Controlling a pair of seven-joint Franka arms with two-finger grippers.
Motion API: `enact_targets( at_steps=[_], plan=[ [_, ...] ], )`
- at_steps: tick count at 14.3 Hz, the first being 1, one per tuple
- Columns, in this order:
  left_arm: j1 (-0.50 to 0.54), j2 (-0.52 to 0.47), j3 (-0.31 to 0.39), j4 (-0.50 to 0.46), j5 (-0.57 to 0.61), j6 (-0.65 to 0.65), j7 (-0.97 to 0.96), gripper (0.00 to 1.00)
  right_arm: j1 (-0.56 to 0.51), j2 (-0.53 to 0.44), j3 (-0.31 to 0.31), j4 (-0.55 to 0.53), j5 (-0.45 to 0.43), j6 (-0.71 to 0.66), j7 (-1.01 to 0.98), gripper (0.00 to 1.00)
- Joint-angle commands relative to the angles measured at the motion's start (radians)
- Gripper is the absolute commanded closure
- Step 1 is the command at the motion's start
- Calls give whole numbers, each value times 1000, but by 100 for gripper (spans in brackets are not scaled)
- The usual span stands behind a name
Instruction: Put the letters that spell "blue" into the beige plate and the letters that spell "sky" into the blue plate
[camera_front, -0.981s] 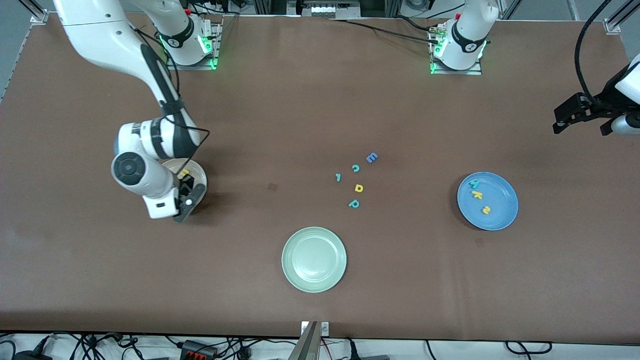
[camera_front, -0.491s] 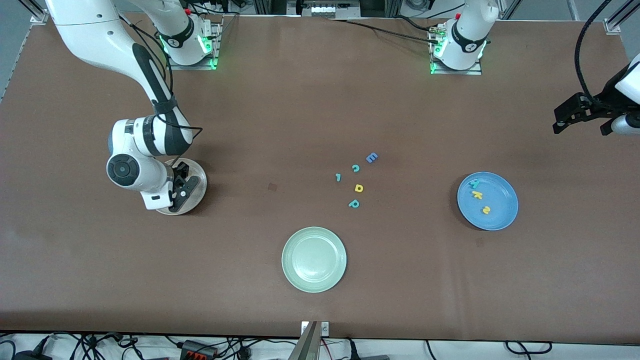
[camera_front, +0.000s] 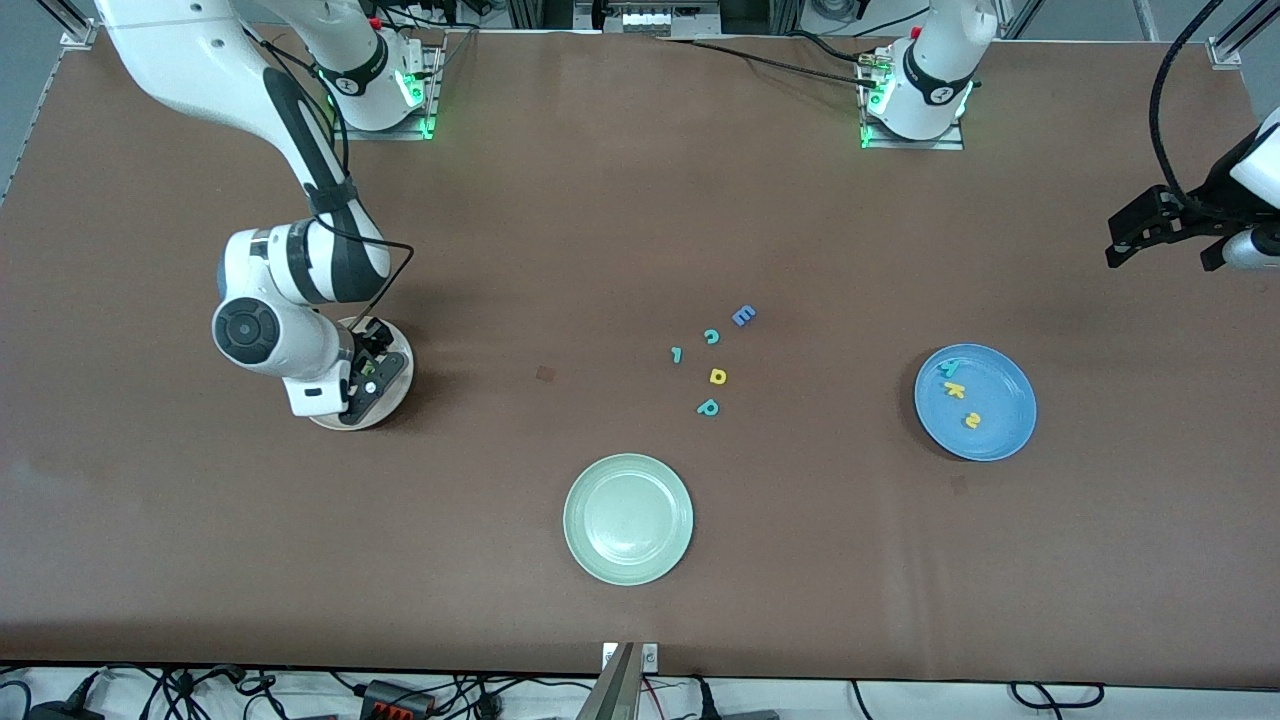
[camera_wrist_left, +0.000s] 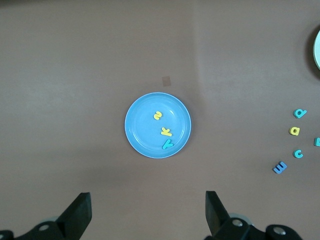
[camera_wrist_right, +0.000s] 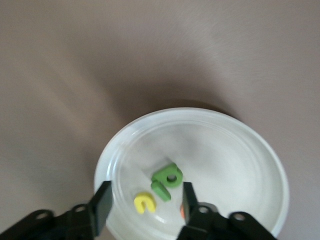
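The surface (camera_front: 640, 230) carries three plates; the blue plate (camera_front: 975, 402) lies toward the left arm's end and already holds the letters that spell "sky" (camera_front: 956, 390); the green plate (camera_front: 628, 518) lies nearest the front camera, at about 6 o'clock from the loose letters (camera_front: 712, 360) at mid-surface.

The beige plate (camera_wrist_right: 200, 165) lies toward the right arm's end; the right gripper (camera_wrist_right: 144, 200) sits low over it with fingers (camera_wrist_right: 102, 200) apart and nothing between them; the letters that spell "blue" (camera_wrist_right: 167, 181) lie in the plate, with the green pieces touching, the yellow u just beside them, and an orange piece half hidden by a finger.

Judged step: release and withdrawal; lift straight up, fingers kept parted, so no pad drags a letter over the rim; avoid any sideways motion until clear of the plate.

The left gripper (camera_wrist_left: 145, 215) waits high over the blue plate's end of the surface, fingers wide apart and empty.
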Motion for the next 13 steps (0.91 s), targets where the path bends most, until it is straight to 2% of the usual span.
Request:
enact_targets(
  at_steps=[1,4,7,11,13],
  plan=[
    [6,15,-1,29,-10,-17,-5,0,-6,-80,2,63,15,-108,83,0],
    [6,15,0,29,-12,-17,-5,0,-16,-85,-1,239,26,-288,143,0],
    [6,13,0,29,-12,-17,-5,0,-29,-83,-13,383,76,-426,223,0],
    [6,15,2,29,-12,-18,-3,0,-69,-86,-30,465,78,-457,253,0],
    [6,15,2,29,-12,-18,-5,0,-78,-86,-30,503,77,-496,403,0]
  ],
)
